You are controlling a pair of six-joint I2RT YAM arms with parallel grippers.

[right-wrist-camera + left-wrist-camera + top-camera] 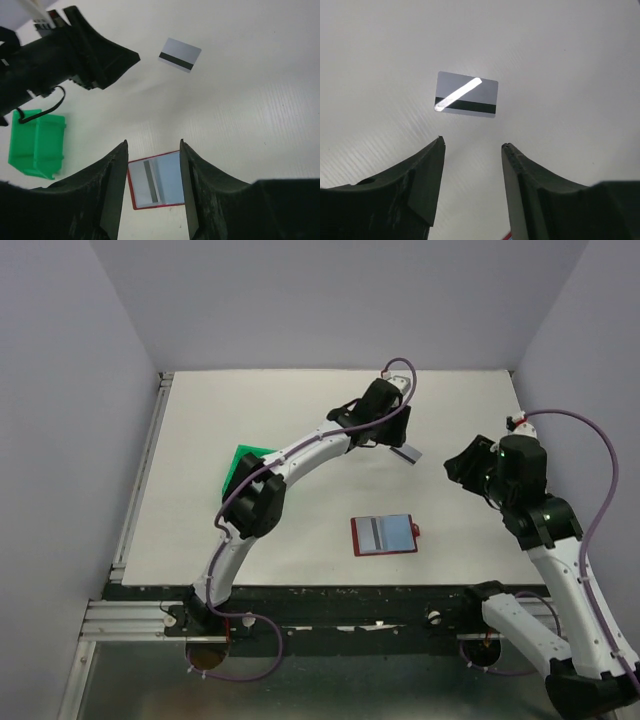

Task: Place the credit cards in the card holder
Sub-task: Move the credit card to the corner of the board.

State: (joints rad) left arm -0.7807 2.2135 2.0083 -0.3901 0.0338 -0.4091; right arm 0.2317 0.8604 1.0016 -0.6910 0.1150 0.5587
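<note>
Left gripper (472,146) is seen with jaws spread wide, nothing held between them. One card (466,94) is laid flat on the table (570,60) just ahead of the fingertips and is not touched. The card is silvery grey, with a dark stripe along the long edge nearer the gripper and a bright glare streak across its face. In the top view the left arm (300,453) is stretched toward the far middle of the table, with the card just beside the gripper on its near-right side.

Holder (385,534) is laid open and flat on the table, close to the near edge, about midway between the two arm bases and well apart from the card. A dark red rim and pale blue inside are shown, with a small red tab at the right edge. A grey stripe is seen across the left part of the inside; whether that is a card lying in it cannot be told.

Right gripper (152,150) is held above the table with jaws wide and empty; the holder is seen through the gap, lying on the table below it. In the top view this gripper is placed right of the card and beyond the holder.

Green tray (243,468) is set at the left of the table, partly hidden by the left arm, apart from card and holder; its contents cannot be told
</note>
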